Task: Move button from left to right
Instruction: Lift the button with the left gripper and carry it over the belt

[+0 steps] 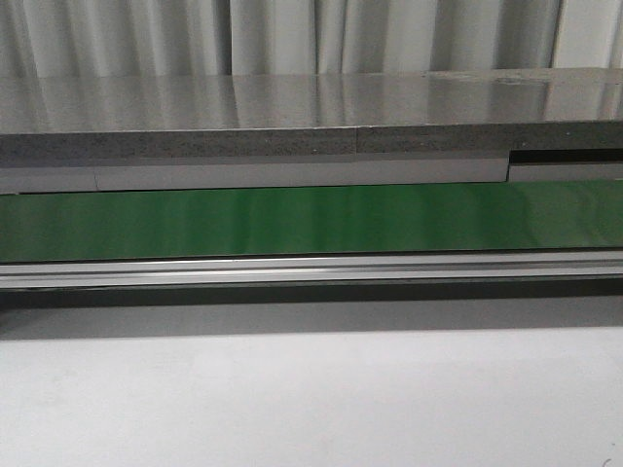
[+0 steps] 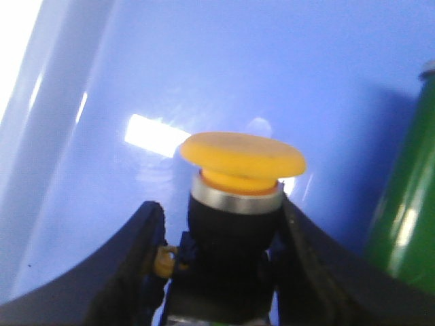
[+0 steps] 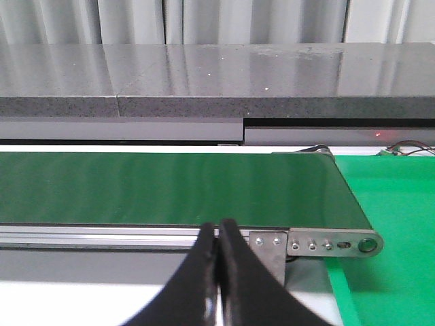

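The button has a round yellow-orange head, a silver collar and a black body. It shows only in the left wrist view, over a glossy blue surface. My left gripper is closed around its black body, one finger on each side. A small brass terminal touches one finger. My right gripper is shut and empty, in front of the conveyor's metal rail. Neither gripper shows in the front view.
A green conveyor belt runs across the front view, with a metal rail before it and a grey stone ledge behind. The belt's right end meets a bright green mat. A green object stands beside the button.
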